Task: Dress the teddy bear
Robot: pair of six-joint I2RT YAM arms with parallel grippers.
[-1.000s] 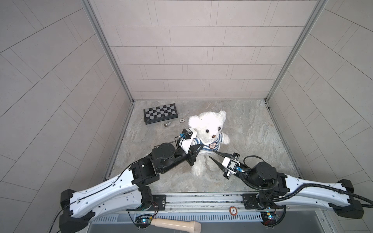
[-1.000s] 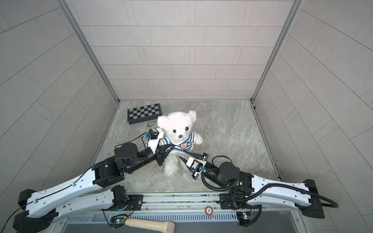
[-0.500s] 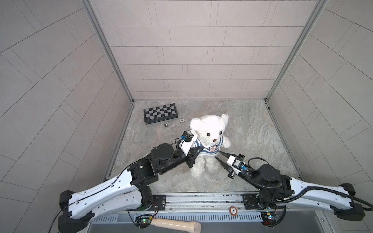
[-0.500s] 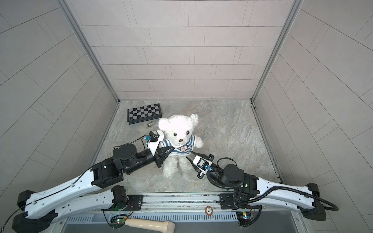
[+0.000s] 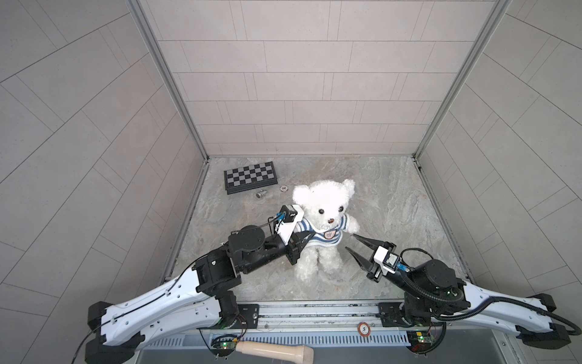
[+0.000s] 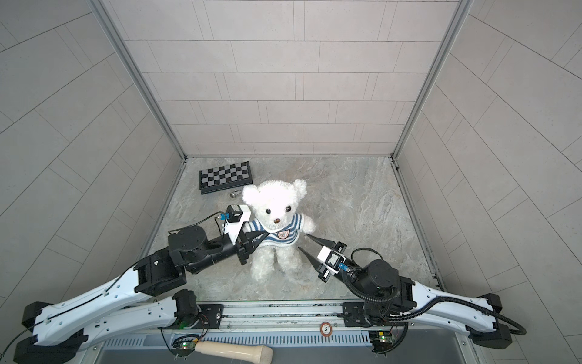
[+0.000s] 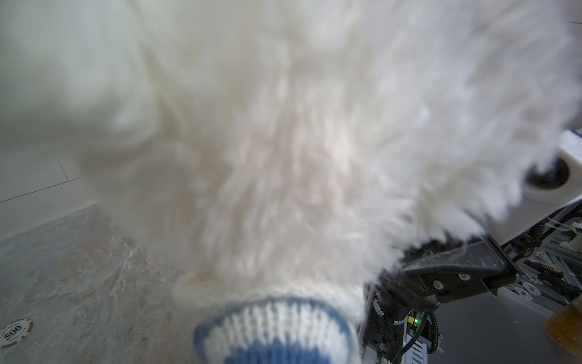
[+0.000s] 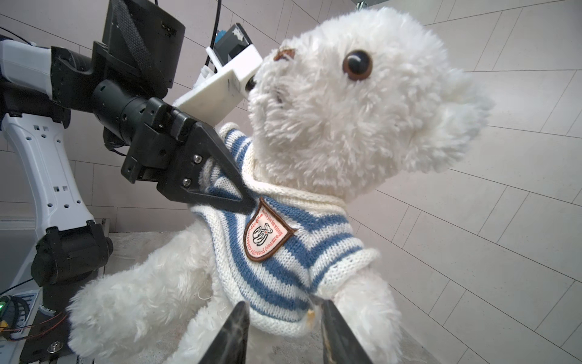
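Update: my right gripper (image 5: pixel 349 242) has backed off the teddy bear (image 5: pixel 321 205) vs 1 sec ago. Jaws are wider apart now, w/ nothing in them. Left gripper (image 5: pixel 307 236) is still clamped on the striped sweater (image 8: pixel 283 277) sleeve. Bear's upright mid-tabletop (image 5: pixel 393 205), near the chessboard (image 5: pixel 250 176).

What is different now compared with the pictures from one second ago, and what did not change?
The right gripper has drawn back from the teddy bear, toward the right of both top views, and its jaws stand wider apart, holding nothing. Unchanged: the left gripper stays clamped at the bear's sleeved shoulder, keeping it upright in its striped shirt; the chessboard has not moved.
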